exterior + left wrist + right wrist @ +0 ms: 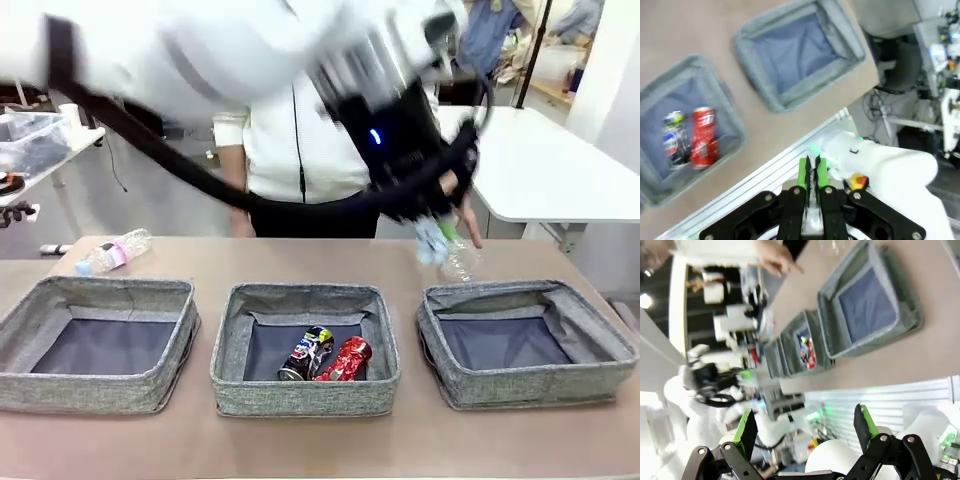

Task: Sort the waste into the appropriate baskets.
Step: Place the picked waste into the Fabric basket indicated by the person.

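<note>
Over the table [695,30], left claw [812,163] is clenched on a plastic bottle; right claw [805,414] stands released.

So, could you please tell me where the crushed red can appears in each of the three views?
Front view: the crushed red can lies low in the centre, in the middle basket.
Left wrist view: it is at lower left, in the basket at the picture's left edge.
Right wrist view: it is small, near the centre, in the second basket of the row.
Shared landmark: the dark printed can beside it in the same basket.
</note>
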Motion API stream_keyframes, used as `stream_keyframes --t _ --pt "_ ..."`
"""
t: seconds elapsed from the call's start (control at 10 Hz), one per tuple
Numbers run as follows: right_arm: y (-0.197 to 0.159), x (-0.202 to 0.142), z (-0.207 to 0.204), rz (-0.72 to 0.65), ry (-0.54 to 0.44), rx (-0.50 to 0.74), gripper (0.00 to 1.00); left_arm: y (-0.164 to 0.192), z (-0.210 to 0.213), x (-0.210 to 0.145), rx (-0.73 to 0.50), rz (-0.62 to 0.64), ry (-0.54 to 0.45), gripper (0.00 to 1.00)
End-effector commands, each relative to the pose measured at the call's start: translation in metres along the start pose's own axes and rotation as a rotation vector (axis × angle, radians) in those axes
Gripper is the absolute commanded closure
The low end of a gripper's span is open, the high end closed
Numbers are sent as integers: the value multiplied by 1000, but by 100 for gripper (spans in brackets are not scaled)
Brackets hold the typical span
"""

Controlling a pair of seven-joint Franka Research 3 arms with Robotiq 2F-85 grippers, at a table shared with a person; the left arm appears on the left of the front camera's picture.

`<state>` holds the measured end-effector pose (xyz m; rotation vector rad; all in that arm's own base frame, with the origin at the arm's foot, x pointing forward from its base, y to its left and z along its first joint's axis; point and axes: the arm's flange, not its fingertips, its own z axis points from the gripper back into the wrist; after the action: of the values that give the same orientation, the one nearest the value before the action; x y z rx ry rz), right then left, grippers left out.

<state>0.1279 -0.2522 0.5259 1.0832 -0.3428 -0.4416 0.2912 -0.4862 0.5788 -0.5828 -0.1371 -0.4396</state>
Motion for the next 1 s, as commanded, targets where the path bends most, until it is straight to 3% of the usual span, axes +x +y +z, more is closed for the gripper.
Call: stream_keyframes --t 0.0,0.4,0.9 --pt "4 15 -39 8 103 -22 0 -11 -53 43 -108 -1 38 93" --pt "4 15 -39 8 103 -22 0 -33 -135 67 -54 11 120 93" --pt "4 15 -39 8 103 -22 0 -31 -137 72 -5 36 37 93"
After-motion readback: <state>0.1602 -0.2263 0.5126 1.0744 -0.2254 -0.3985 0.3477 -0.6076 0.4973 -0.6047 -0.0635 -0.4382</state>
